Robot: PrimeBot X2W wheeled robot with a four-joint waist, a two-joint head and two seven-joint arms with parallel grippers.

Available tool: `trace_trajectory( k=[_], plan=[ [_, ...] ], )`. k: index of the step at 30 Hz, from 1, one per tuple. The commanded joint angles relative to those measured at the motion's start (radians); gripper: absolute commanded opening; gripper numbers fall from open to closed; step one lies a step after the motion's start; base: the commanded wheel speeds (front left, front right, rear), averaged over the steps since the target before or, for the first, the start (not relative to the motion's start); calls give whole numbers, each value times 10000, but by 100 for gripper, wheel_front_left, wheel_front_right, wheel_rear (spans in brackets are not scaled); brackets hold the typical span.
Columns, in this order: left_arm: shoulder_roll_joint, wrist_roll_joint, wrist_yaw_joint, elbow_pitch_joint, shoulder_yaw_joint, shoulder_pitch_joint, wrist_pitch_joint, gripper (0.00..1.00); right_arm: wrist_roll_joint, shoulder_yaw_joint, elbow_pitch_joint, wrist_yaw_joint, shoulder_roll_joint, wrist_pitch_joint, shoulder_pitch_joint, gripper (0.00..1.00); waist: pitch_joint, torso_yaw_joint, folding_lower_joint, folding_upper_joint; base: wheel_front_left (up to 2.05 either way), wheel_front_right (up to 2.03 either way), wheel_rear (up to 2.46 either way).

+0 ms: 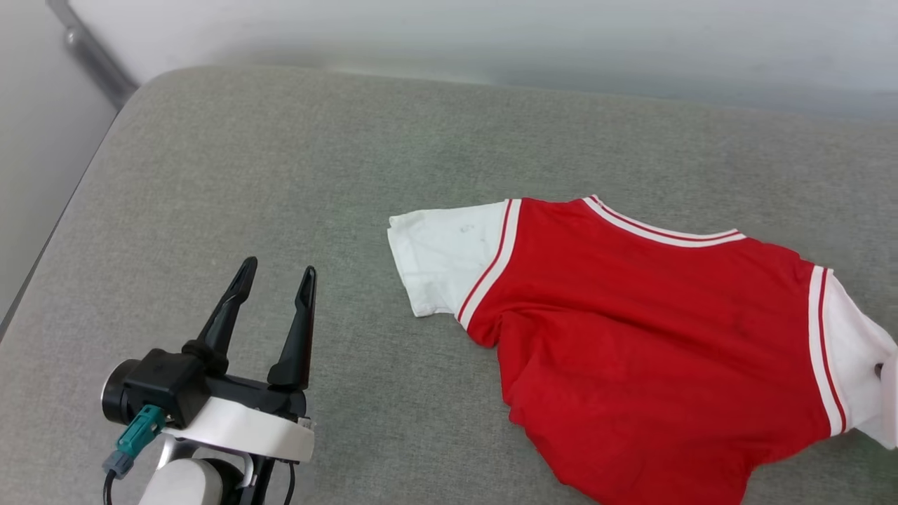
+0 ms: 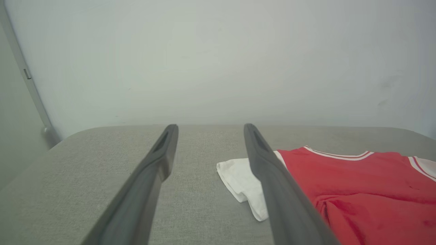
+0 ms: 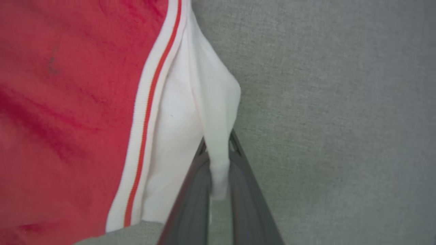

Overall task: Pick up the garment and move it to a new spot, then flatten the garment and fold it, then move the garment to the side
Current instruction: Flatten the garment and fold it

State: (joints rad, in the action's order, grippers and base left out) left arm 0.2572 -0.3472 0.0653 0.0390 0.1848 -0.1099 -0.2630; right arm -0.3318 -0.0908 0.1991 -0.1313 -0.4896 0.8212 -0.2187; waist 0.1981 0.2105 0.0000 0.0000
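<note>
garment [image 1: 631, 337] of soft matt cloth, ribbed trim; grey surface [image 1: 280, 175] of coarse woven fabric

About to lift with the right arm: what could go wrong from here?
The right gripper has its fingers shut on just a narrow fold of the garment's white sleeve; it may slip out on lifting.
Held by one sleeve, the garment would likely hang bunched, harder to flatten.
The left gripper stands open, apart from the other sleeve, giving no support.
</note>
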Motion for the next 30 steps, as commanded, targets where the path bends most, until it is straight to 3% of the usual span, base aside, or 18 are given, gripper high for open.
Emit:
trace_trajectory(
  k=[1,2,3,13,23,27,30],
  plan=[
    [7,51,44,-35,-26,42,-25,100,79,-226,-13,10,151,3,144,0,-139,-154,0,0,0,0,0],
    [13,54,51,-66,-34,37,-25,100,223,-300,-37,9,167,-131,166,20,-192,-203,0,0,0,0,0],
    [15,58,58,-91,-38,30,-25,100,401,-429,-30,10,178,-285,161,100,-251,-253,0,0,0,0,0],
    [151,-75,14,-210,-152,269,-19,100,1327,-897,-490,9,998,-2329,-43,100,-992,-1017,0,0,0,0,0],
    [442,-283,33,73,-341,85,158,100,1022,-548,-2995,9,2428,-5375,1067,100,-1326,-2017,0,0,0,0,0],
    [783,-552,174,212,-423,-338,777,100,1006,-392,-3781,9,3073,-6451,1392,100,-1127,-2515,0,0,0,0,0],
    [1317,-775,334,81,-269,-917,1896,100,986,-265,-4118,7,3473,-7122,1508,100,-864,-2856,0,0,0,0,0]
  ],
)
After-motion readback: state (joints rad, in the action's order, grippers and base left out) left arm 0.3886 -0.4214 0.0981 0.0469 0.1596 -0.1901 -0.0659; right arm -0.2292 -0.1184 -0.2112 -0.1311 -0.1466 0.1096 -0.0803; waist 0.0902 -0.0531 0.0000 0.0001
